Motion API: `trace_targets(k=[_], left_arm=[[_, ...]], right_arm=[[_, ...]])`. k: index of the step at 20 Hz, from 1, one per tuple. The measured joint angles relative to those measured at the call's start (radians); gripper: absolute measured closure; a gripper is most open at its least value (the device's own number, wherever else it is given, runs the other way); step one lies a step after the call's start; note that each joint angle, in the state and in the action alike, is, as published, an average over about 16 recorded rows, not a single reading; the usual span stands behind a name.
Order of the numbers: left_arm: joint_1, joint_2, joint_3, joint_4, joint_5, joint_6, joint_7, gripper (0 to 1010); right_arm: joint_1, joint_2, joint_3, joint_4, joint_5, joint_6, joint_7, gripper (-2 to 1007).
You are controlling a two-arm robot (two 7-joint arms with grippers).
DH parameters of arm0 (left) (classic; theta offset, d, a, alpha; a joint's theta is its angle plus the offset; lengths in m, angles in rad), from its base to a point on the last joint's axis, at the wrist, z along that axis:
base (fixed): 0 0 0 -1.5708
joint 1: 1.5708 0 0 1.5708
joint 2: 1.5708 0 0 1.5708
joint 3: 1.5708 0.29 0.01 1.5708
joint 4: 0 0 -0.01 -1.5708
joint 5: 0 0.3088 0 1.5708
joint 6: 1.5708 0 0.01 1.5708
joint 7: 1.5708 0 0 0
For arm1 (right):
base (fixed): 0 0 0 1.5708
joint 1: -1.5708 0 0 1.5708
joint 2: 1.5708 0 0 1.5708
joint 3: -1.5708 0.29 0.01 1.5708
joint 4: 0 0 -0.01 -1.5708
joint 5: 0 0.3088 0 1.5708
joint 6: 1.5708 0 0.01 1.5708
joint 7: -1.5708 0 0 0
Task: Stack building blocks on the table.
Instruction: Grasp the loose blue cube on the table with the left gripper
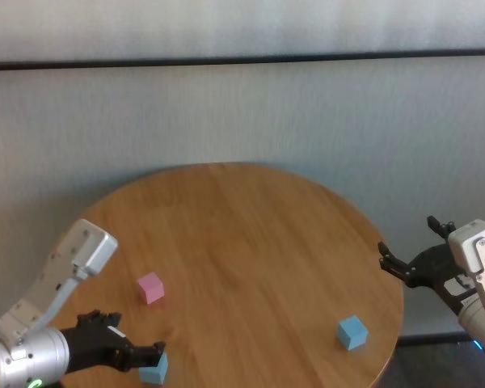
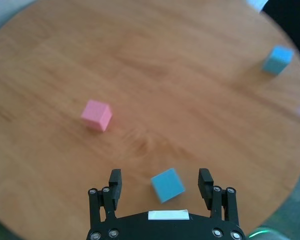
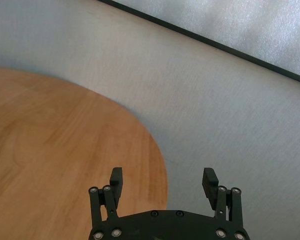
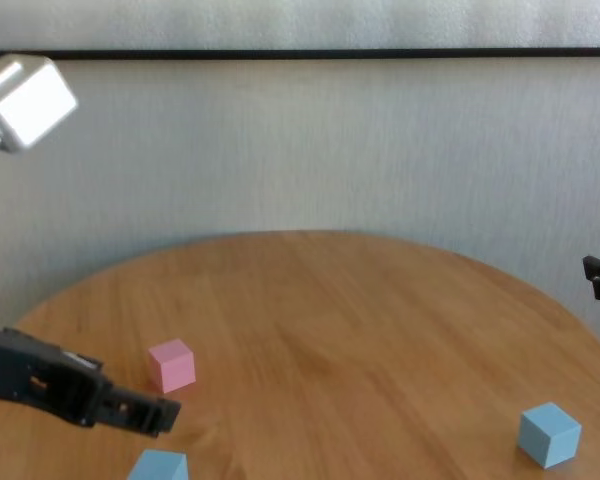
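Three building blocks lie apart on the round wooden table (image 1: 250,234). A pink block (image 1: 150,287) (image 2: 96,115) (image 4: 172,364) sits at the left. One light blue block (image 1: 153,369) (image 2: 167,185) (image 4: 160,466) lies at the near left edge, and another light blue block (image 1: 352,331) (image 2: 277,59) (image 4: 549,434) at the near right. My left gripper (image 1: 149,352) (image 2: 160,175) hovers open just over the near-left blue block, which shows between its fingers in the left wrist view. Open and holding nothing, my right gripper (image 1: 406,234) (image 3: 162,175) hangs beside the table's right edge.
A grey wall with a dark horizontal strip (image 1: 242,58) stands behind the table. The table's rim (image 3: 157,160) passes just under the right gripper. The left arm's white wrist-camera mount shows high at the left of the chest view.
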Motion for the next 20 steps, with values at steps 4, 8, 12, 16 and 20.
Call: trace_targets(k=[4, 8, 12, 16, 20], left_arm=[[-0.004, -0.02, 0.014, -0.009, 0.029, 0.04, 0.037, 8], [-0.004, -0.046, 0.02, -0.008, 0.05, 0.062, 0.064, 8], [-0.001, -0.073, 0.017, -0.007, 0.058, 0.076, 0.08, 8], [0.006, -0.098, 0.011, -0.011, 0.059, 0.096, 0.097, 8], [0.011, -0.119, 0.007, -0.015, 0.065, 0.124, 0.115, 8]], right_arm=[[0.0, 0.0, 0.0, 0.0, 0.0, 0.0, 0.0, 1], [0.0, 0.0, 0.0, 0.0, 0.0, 0.0, 0.0, 1], [0.0, 0.0, 0.0, 0.0, 0.0, 0.0, 0.0, 1], [0.0, 0.0, 0.0, 0.0, 0.0, 0.0, 0.0, 1], [0.0, 0.0, 0.0, 0.0, 0.0, 0.0, 0.0, 0]])
